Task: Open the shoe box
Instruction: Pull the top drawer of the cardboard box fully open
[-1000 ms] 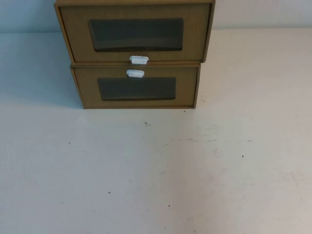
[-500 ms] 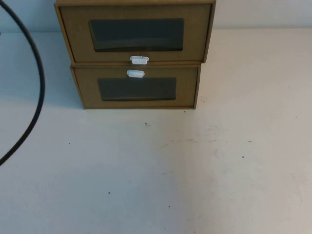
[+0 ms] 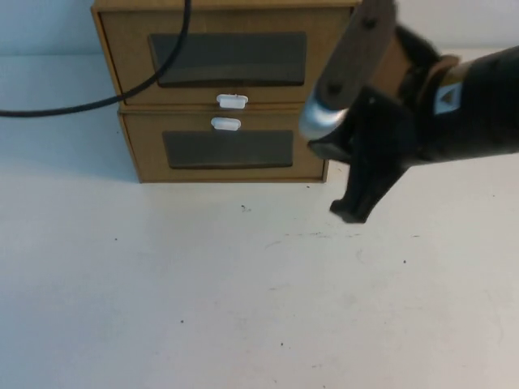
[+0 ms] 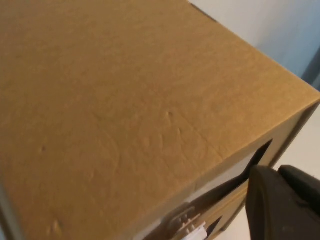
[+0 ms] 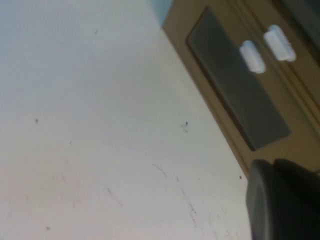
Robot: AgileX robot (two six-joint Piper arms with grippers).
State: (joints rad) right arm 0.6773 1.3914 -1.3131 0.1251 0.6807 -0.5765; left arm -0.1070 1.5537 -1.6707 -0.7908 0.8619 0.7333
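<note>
Change noted: the right arm, absent from the high view a second ago, now reaches in from the right. Its right hand (image 3: pixel 354 209) is pressed together and empty, hanging over the bench (image 3: pixel 243 308) just in front of the lower shoe box (image 3: pixel 227 150), near its right corner. A black cable (image 3: pixel 122 99) now crosses the upper shoe box (image 3: pixel 227 57). The left hand (image 4: pixel 282 205) sits close above that box's top; its state cannot be told. The boxes remain stacked at the bench's far side, upper tab (image 3: pixel 231 100) and lower tab (image 3: pixel 225 123) untouched. Judgement: approach only, opening not begun
</note>
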